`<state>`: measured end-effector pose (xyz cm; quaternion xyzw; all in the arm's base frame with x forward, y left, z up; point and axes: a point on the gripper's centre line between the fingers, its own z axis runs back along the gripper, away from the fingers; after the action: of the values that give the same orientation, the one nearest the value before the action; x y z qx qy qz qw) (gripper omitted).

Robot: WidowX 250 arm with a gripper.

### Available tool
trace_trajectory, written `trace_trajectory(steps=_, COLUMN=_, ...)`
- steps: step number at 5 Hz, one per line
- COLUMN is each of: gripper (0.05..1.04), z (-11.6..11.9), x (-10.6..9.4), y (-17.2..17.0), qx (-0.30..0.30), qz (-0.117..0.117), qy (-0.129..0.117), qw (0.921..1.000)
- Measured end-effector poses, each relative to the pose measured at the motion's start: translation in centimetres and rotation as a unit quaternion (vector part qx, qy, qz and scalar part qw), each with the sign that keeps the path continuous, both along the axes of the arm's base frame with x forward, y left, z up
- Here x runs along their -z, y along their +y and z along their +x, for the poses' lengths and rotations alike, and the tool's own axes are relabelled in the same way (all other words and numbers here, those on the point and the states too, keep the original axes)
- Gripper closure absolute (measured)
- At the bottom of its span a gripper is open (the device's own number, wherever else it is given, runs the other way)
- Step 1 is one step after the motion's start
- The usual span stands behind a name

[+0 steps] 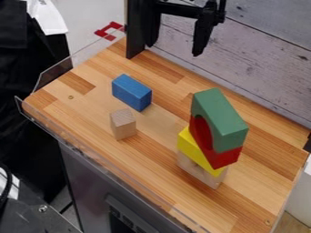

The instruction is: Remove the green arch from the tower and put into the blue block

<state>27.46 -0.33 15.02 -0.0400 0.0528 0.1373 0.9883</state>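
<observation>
Nearest on the bench [148, 159], a pale wooden base [193, 168] is bearing a yellow block [189, 145], a curve-cut red block [226, 158] and, topmost, the green arch [213, 107]. Beyond, a plain-grained wooden block [124, 124] and the oblong blue block [130, 93] are lying apart. The claw [173, 50] is hanging wide and empty, farthest. Judged step: pre-grasp; the next move is calling for aligning over the arch, sparing the tower.
</observation>
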Motion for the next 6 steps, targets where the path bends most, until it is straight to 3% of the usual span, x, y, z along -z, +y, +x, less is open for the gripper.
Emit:
trace_trajectory(steps=1, gripper=0.084, z=-0.2, x=0.9, y=0.0, qx=-0.001, qz=-0.001, qy=0.017, qw=0.9999)
trace_trajectory(steps=3, gripper=0.085, z=0.5, x=0.1, y=-2.2, qx=-0.001, qz=0.01, qy=-0.006, qw=0.9999)
trace_trajectory(steps=4, gripper=0.084, z=0.4, x=-1.6, y=-3.7, qx=-0.027, qz=0.041, qy=-0.03, qw=0.9983)
trace_trajectory(steps=5, gripper=0.084, z=-1.1, x=-2.6, y=-5.9, qx=-0.078, qz=0.066, qy=-0.022, qw=0.9945)
trace_trajectory(steps=6, gripper=0.085, z=-2.6, x=-2.4, y=-7.7, qx=-0.12, qz=0.066, qy=-0.013, qw=0.9905)
